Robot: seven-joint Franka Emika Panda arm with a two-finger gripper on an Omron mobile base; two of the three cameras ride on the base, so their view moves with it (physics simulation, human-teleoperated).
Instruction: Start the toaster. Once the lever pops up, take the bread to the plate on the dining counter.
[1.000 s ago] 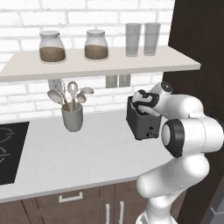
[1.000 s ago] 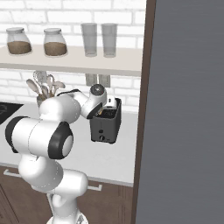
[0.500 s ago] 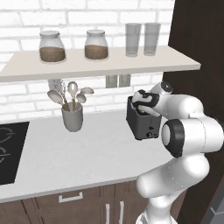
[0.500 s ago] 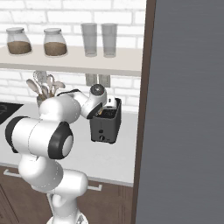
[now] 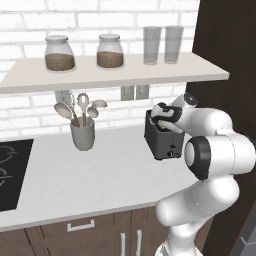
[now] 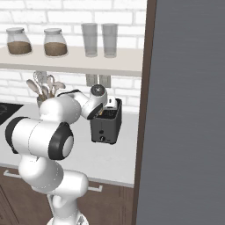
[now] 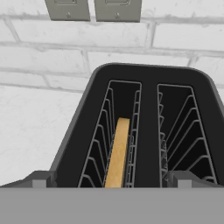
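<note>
The grey desk [image 5: 100, 175] along the white brick wall spreads out below the end effector [image 5: 162, 116] and away to its left, with a black cooktop [image 5: 10, 172] at the far end. A shelf [image 5: 115, 70] runs above the end effector and carries two lidded jars [image 5: 59, 52] and two tall glasses [image 5: 160, 45]. Well to the end effector's left on the desk stands a grey utensil cup [image 5: 82, 135] holding spoons.

The toaster [image 5: 162, 140] sits directly beneath the end effector, which hovers just over its top. In the hand view the two slots open straight below, and the bread [image 7: 117, 153] stands on edge deep in the left slot, its tan crust well under the rim; the right slot holds nothing. Two wall outlets [image 7: 92, 8] sit on the brick beyond the toaster.

Only the outer corners of the two fingertips [image 7: 38, 179] show, set wide apart on either side of the slots, so the end effector looks spread with nothing pinched, though its tips are barely in frame.

As a judgement, the task is early. The slice sits sunk low, so the toaster may be running or only loaded; the lever is hidden from these angles. Lifting the bread out, then carrying it to the plate on the dining counter, is all left to do.
</note>
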